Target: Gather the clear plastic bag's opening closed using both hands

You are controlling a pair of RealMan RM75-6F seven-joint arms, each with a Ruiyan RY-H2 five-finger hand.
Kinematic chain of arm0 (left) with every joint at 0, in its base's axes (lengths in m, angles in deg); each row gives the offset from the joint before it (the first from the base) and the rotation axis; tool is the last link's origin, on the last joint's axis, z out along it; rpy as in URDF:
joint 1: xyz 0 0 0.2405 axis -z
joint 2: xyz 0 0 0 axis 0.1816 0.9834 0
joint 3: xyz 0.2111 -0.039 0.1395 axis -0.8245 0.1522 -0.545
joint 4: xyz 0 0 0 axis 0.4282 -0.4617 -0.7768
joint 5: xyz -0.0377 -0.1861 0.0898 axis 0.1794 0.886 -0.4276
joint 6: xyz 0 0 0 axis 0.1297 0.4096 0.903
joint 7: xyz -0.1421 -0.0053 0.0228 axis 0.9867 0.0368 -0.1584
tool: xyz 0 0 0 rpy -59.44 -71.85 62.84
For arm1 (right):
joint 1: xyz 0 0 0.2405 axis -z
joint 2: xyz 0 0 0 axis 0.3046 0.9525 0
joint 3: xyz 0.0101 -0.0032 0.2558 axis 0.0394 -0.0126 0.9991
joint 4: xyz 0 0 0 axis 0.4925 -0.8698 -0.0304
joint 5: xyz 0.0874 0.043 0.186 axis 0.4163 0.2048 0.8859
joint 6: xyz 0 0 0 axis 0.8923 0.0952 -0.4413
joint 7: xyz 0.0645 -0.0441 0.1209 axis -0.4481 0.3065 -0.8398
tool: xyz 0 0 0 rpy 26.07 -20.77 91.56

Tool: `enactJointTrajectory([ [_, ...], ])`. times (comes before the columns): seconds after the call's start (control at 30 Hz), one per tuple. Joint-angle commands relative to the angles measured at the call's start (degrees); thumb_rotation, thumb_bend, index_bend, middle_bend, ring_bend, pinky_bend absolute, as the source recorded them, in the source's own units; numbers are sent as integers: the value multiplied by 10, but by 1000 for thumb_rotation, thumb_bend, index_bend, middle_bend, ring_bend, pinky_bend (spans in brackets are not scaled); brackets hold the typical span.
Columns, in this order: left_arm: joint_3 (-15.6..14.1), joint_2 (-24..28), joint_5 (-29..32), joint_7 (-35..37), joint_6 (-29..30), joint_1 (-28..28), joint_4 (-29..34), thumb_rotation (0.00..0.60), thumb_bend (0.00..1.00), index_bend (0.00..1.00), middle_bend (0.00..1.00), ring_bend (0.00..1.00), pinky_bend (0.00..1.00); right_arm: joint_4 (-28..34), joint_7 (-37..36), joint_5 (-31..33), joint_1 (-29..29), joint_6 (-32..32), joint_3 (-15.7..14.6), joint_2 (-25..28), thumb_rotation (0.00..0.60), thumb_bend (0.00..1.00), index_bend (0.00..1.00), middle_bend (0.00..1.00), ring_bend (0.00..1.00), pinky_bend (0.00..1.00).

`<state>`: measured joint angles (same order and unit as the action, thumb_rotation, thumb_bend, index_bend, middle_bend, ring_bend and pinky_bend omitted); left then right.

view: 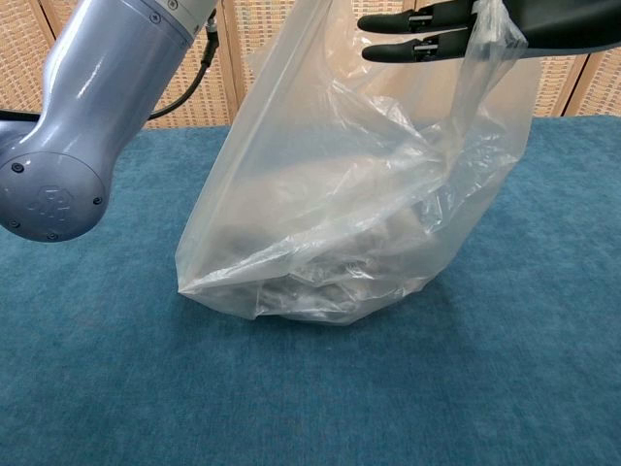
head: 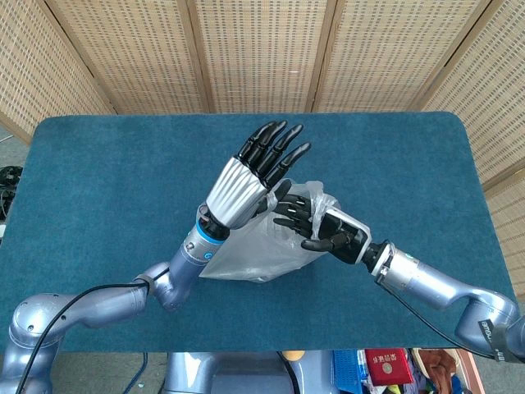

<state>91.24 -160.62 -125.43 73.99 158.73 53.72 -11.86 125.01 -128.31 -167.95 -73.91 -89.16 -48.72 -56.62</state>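
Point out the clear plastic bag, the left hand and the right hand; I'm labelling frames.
clear plastic bag (view: 320, 223), chest view, middle of its front wall.
left hand (head: 246, 176), head view, silver back.
right hand (head: 316, 226), head view, black palm at the bag's rim.

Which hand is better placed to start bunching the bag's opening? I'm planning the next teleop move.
Probably the right hand: its fingers already hold the clear plastic bag at its rim. The left hand stands beside the opening, fingers straight, gripping nothing visible.
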Motion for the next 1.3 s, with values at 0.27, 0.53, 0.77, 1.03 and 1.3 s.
enactJointTrajectory([
  [0.27, 7, -10, 16, 0, -7, 8, 1, 600, 444, 0, 0, 0, 107, 10, 18, 28, 4, 2, 9, -11, 600, 0, 46, 132, 0, 24],
  [0.53, 6, -14, 31, 12, -9, 2, -4, 600, 446, 0, 0, 0, 107, 28, 48, 66, 9, 17, 25, -22, 600, 0, 0, 38, 0, 60],
  [0.77, 6, -5, 36, 19, -13, 0, -3, 600, 443, 0, 0, 0, 106, 44, 73, 78, 11, 33, 36, -27, 600, 0, 0, 61, 0, 60],
  [1.03, 8, -6, 50, 28, -18, -3, -12, 600, 443, 0, 0, 0, 106, 53, 86, 86, 11, 57, 48, -27, 600, 0, 35, 148, 11, 60],
  [1.3, 9, -11, 59, 31, -20, -2, -18, 600, 444, 0, 0, 0, 106, 54, 84, 85, 15, 67, 54, -27, 600, 0, 35, 168, 31, 72],
])
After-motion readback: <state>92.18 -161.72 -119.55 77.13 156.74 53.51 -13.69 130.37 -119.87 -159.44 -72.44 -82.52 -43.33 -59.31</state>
